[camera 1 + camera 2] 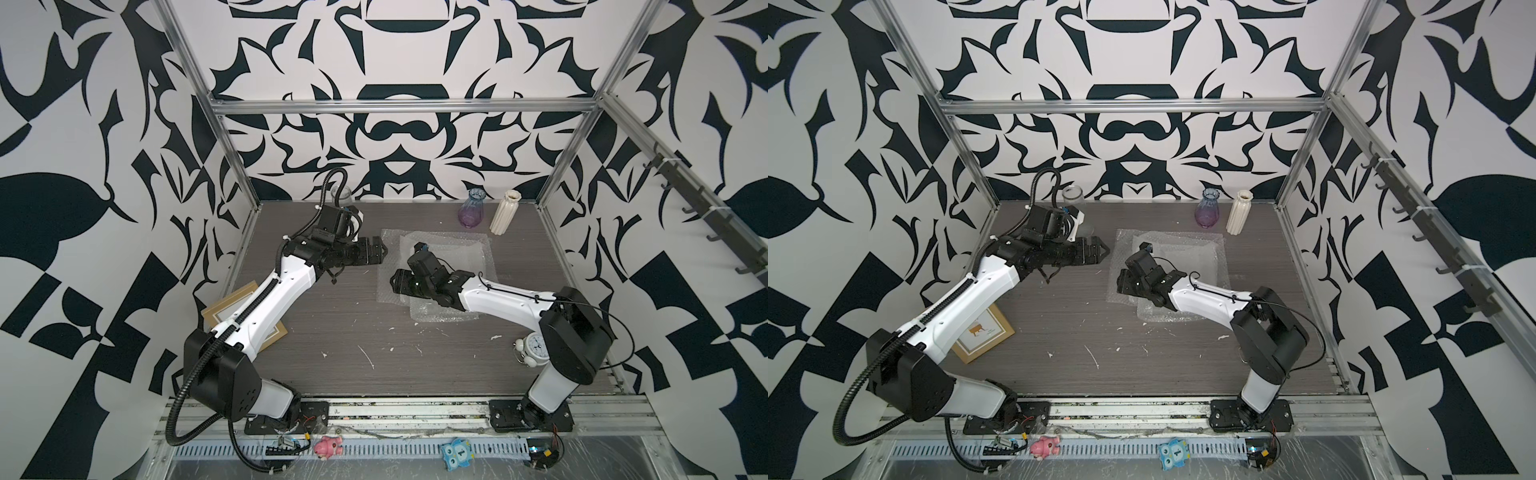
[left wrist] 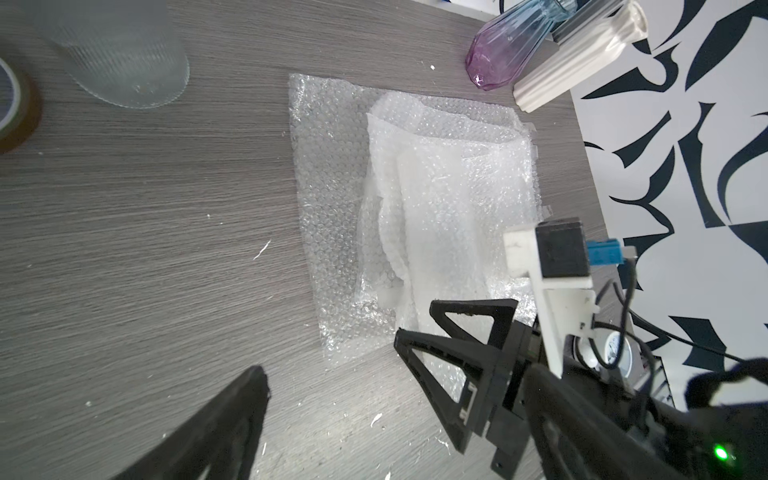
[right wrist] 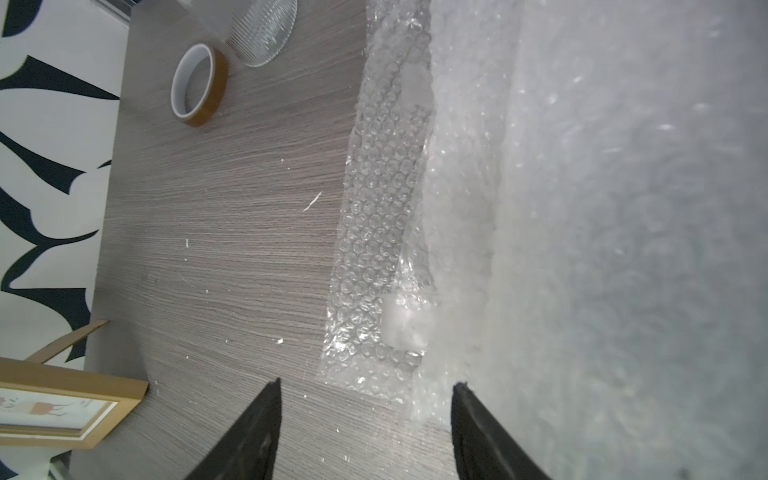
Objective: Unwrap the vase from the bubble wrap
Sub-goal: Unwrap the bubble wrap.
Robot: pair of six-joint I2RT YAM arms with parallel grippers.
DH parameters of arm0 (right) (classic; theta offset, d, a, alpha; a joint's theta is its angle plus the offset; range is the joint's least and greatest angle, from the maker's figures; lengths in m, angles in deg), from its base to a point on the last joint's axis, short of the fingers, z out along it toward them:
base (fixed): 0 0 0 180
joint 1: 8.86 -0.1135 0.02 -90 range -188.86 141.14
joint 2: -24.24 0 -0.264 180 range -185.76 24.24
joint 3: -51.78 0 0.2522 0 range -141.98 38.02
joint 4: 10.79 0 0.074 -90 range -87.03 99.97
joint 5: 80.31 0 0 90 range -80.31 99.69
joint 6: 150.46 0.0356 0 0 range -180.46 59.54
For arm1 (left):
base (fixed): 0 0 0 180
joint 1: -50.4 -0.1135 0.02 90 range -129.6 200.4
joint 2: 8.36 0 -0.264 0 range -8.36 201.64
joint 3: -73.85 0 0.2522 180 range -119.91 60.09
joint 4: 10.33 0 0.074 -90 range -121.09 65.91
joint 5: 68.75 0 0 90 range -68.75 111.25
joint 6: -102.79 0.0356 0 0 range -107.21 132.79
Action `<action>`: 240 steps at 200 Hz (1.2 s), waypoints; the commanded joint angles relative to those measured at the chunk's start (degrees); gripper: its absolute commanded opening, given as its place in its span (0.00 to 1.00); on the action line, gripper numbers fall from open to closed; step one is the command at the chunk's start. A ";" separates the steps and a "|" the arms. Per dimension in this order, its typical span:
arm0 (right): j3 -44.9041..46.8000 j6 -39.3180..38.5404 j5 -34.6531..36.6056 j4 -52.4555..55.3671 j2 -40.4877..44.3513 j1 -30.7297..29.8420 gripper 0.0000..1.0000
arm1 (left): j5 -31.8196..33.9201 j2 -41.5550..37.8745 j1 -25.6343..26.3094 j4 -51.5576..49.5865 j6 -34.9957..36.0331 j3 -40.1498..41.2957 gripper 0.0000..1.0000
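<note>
Several flat sheets of bubble wrap [image 1: 451, 253] [image 2: 419, 195] lie overlapped on the middle of the table. Three bare vases stand upright at the back: a purple-blue glass vase [image 1: 471, 211], a white ribbed vase [image 1: 503, 212] and a clear ribbed glass vase [image 1: 341, 194] behind my left wrist. My right gripper [image 1: 394, 282] [image 3: 365, 384] is low at the wrap's near-left corner. It is open, one finger over bare table and the other over the sheet's edge. My left gripper [image 1: 380, 252] hovers open left of the wrap, holding nothing.
A tape roll [image 3: 199, 85] lies by the clear vase at the back left. A wooden picture frame [image 1: 245, 316] lies under my left arm. A white alarm clock [image 1: 534, 347] stands by my right arm's base. Metal frame posts border the table [image 1: 332, 332].
</note>
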 commanded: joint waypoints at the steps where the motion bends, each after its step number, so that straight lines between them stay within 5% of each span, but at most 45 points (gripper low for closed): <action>1: -3.13 -0.34 0.25 -1.72 3.65 -0.14 0.66 | -0.89 -1.25 -0.62 0.30 -0.91 0.68 0.99; 240: 12.75 -4.61 8.61 2.93 24.32 10.81 0.65 | -7.59 4.33 -0.32 1.65 -2.96 1.26 0.99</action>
